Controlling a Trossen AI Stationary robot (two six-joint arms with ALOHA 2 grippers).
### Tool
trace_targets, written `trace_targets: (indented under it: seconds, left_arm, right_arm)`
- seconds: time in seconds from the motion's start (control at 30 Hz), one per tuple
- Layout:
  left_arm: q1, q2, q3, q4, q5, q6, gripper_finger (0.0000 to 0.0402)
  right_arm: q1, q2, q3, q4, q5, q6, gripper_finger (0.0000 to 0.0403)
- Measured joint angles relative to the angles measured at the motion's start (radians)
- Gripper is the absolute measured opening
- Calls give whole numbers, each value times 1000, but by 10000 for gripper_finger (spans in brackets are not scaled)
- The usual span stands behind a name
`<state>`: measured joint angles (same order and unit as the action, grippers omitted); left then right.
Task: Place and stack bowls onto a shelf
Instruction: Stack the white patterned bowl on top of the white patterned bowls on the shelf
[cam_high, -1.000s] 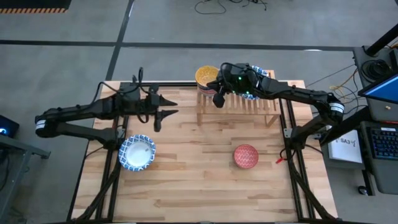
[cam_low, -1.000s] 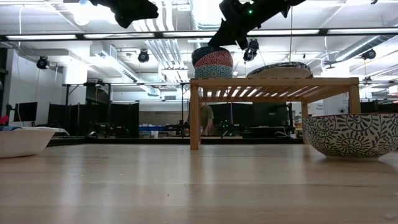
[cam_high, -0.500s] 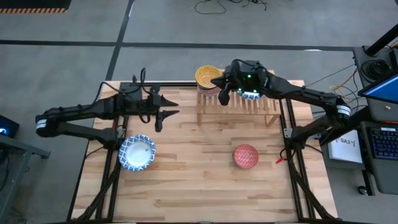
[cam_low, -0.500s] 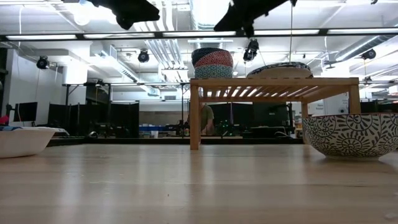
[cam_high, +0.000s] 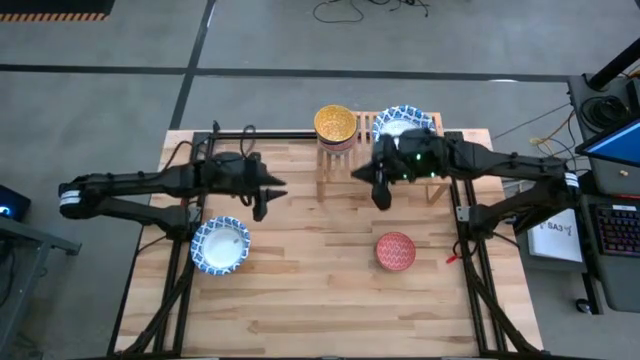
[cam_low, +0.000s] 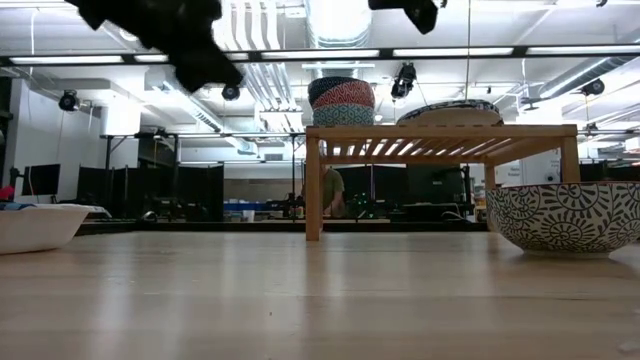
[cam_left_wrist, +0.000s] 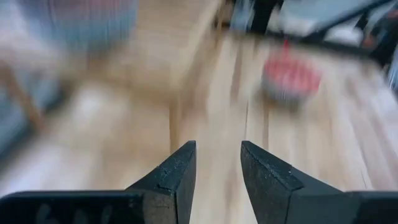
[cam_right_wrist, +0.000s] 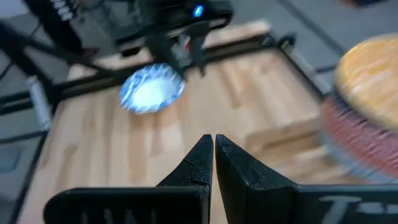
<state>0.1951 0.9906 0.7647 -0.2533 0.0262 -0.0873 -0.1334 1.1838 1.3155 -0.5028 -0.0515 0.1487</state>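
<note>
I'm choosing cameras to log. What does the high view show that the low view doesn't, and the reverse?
Only the high view shows both grippers whole, left and right, and the yellow bowl's inside.

Only the low view shows the stack's side profile and the room behind.

Both show the shelf, the red patterned bowl and the blue-and-white bowl on the table.

Blurred view past the left gripper (cam_left_wrist: 217, 177), its two dark jaws parted with nothing between them, above a light wooden counter (cam_left_wrist: 205, 112). A red bowl (cam_left_wrist: 291, 79) sits farther off; another bowl (cam_left_wrist: 78, 25) shows indistinctly.
</note>
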Motion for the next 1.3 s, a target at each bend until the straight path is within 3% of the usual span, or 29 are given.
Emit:
trace_targets:
  seconds: [0.23, 0.47, 0.63, 0.8, 1.3]
  left_arm:
    - [-90, 66, 35, -508, 2, -335, 109]
    - [-299, 226, 124, -751, -9, -617, 109]
    - [-425, 356, 158, -804, 8, -688, 109]
    - [-479, 454, 158, -829, 37, -753, 109]
    - [-513, 517, 155, -755, 36, -843, 109]
  right_arm:
    - [136, 22, 0, -36, 41, 24, 9]
    - [228, 28, -2, -39, 160, -9, 9]
    - [268, 28, -8, -41, 193, -10, 9]
    - [298, 29, -12, -42, 194, -10, 9]
    - [370, 29, -17, -73, 213, -5, 9]
